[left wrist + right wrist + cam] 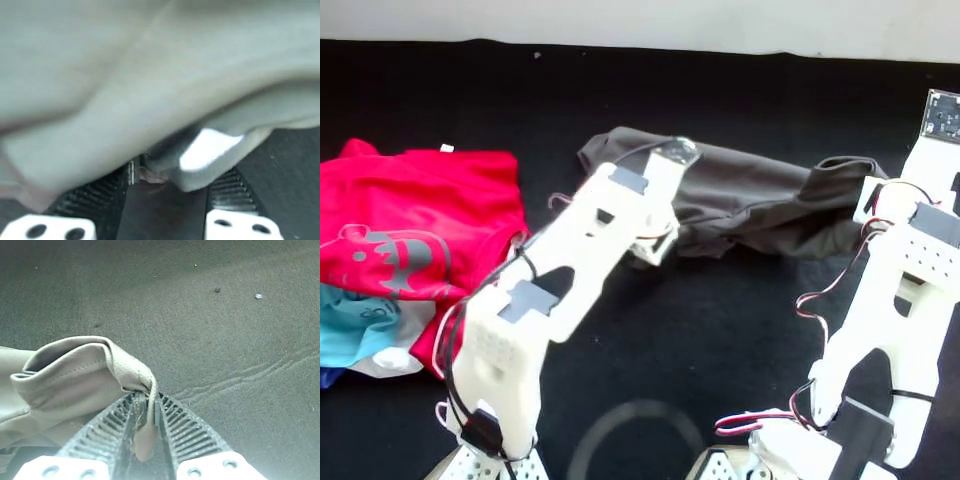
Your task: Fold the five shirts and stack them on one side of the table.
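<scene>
The right gripper (pixel 145 401) is pinched tight on a folded edge of the one grey shirt (pixel 750 195). The shirt stretches across the black counter (pixel 720 340) to the left gripper (pixel 175 192), whose hold cannot be told under the cloth. Well apart, one red shirt (pixel 410 200) tops a pile showing blue and white edges, partly cut off.

White arms (pixel 620 250), black servos (pixel 865 430), red-and-white cables (pixel 750 422).
</scene>
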Robot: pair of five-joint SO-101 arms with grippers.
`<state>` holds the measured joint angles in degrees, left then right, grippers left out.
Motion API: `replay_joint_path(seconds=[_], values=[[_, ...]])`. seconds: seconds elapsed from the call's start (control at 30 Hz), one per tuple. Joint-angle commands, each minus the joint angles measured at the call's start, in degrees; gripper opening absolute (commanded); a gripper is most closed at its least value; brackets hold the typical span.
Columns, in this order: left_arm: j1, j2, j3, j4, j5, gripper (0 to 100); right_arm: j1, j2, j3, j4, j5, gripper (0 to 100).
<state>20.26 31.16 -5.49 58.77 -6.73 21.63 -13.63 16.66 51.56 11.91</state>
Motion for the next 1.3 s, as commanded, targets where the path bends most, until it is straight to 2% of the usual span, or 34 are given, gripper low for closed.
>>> replay_joint_path(seconds=[0.0,0.13,0.27,0.7,1.0,1.27], values=[[-2.15,-2.59,1.36,-2.73,-4.84,22,-0.13,-2.86,0.48,-0.66,-0.18,0.6],[-1.71,-3.12,1.01,-2.46,-6.15,19,-0.66,-2.77,2.15,-0.92,-0.18,0.6],[-1.36,-4.26,-1.63,-0.62,-6.15,1,-0.57,-3.03,2.51,-1.01,-0.18,0.6],[-2.68,-19.30,-17.80,28.92,-6.33,1,-0.31,-6.81,0.40,-0.66,-0.53,0.6],[-6.20,-30.55,-28.09,39.12,-8.44,1,-0.13,-20.53,-5.49,-0.66,-0.62,0.6],[-6.11,-43.38,-33.19,39.21,-9.58,1,-0.13,-26.15,-16.22,-0.92,-0.53,0.6]])
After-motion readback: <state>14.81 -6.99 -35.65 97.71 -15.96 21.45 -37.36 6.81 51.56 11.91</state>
